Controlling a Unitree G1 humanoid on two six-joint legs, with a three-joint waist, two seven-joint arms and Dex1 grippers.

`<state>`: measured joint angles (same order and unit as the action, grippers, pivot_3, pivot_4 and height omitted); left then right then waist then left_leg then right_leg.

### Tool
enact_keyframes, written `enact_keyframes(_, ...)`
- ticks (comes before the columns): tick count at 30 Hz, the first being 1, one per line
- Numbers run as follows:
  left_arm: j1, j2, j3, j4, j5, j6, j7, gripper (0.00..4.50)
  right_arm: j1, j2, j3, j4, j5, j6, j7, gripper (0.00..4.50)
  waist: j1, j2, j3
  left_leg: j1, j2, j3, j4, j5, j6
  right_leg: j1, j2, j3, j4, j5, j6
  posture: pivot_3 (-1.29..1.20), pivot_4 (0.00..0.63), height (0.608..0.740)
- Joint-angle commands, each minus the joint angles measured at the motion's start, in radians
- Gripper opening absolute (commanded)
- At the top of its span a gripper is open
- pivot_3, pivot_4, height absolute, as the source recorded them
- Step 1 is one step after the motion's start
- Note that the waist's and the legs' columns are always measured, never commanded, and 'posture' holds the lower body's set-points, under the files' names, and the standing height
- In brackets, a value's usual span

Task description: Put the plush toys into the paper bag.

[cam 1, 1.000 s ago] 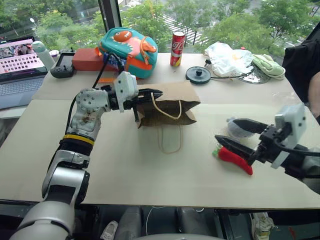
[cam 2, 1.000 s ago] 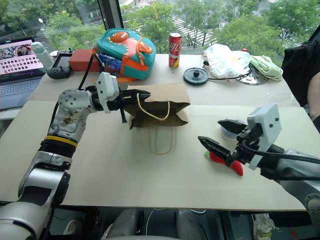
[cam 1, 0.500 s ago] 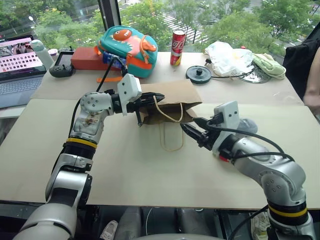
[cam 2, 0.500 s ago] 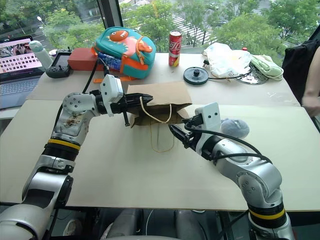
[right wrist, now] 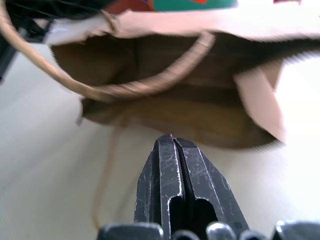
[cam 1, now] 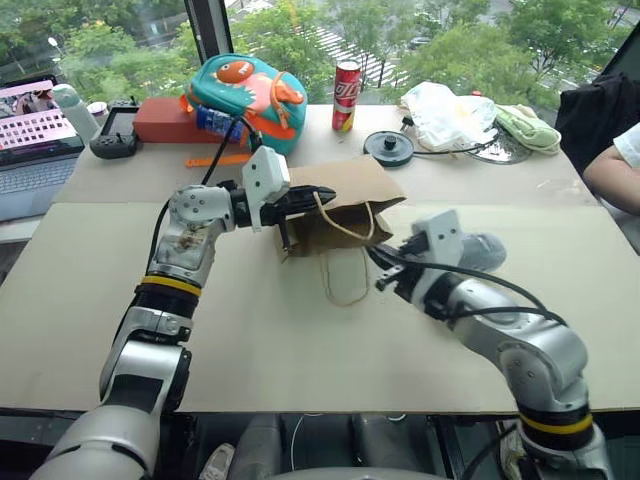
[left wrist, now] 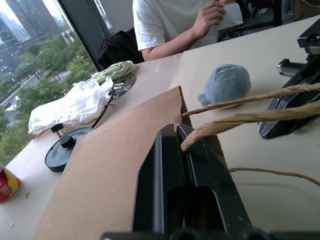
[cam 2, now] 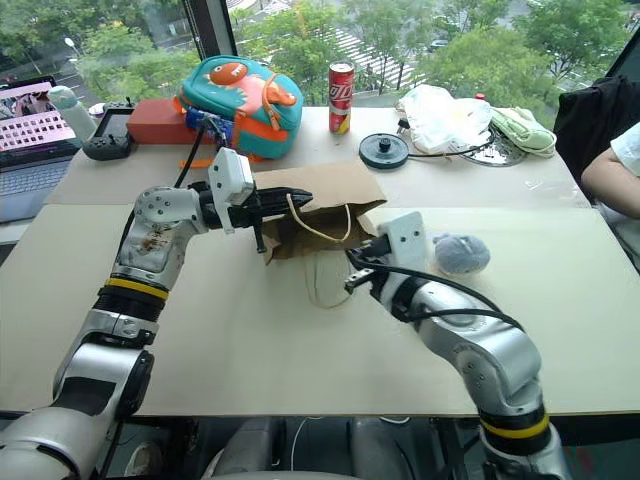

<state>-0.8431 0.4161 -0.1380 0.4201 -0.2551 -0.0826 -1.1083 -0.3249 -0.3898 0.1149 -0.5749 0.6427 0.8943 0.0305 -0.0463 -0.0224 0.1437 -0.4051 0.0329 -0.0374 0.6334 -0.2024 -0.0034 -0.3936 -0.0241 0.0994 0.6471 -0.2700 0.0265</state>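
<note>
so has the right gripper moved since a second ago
Yes. The right gripper has swung from near the grey plush toy leftward across the table to the mouth of the paper bag.

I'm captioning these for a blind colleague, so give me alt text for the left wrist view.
The left tool, shut, pinches the upper edge of the brown paper bag, whose cord handles stretch away from it. Beyond the bag a grey plush toy lies on the table, and a seated person in a white shirt is behind.
</note>
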Motion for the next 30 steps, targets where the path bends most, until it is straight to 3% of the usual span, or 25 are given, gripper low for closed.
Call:
enact_keyframes(1,-0.035,-0.005,0.035,-0.038,-0.02,0.039,0.016,0.0,-0.025,0.069,0.036,0.055,-0.128,-0.108,-0.038,0.01,0.002,0.0,0.0,-0.001,0.0,0.0,0.0,0.0,0.0,0.0,0.0,0.0,0.0,0.0,0.0,0.0,0.15,0.739)
enact_keyframes(11,-0.042,-0.015,0.041,-0.042,-0.013,0.067,0.011,0.0,-0.103,0.253,0.079,0.377,-0.331,-0.35,-0.002,0.01,-0.001,0.0,0.0,-0.001,-0.001,0.0,0.0,0.0,0.0,-0.001,-0.001,0.0,0.0,0.0,-0.001,0.0,0.15,0.739)
enact_keyframes(17,-0.05,-0.019,0.046,-0.037,-0.012,0.072,0.014,0.0,-0.141,0.315,0.081,0.547,-0.394,-0.339,0.013,0.01,0.0,0.0,0.0,-0.001,0.0,0.0,-0.001,0.0,0.0,-0.002,0.0,0.0,0.001,0.0,-0.001,0.0,0.15,0.739)
enact_keyframes(30,-0.058,-0.017,0.054,-0.045,-0.014,0.077,0.022,0.0,-0.139,0.351,0.098,0.617,-0.466,-0.205,0.045,0.01,0.0,0.001,0.0,-0.001,0.0,0.0,-0.001,0.0,0.0,-0.003,-0.001,0.0,0.001,0.001,-0.001,0.0,0.15,0.739)
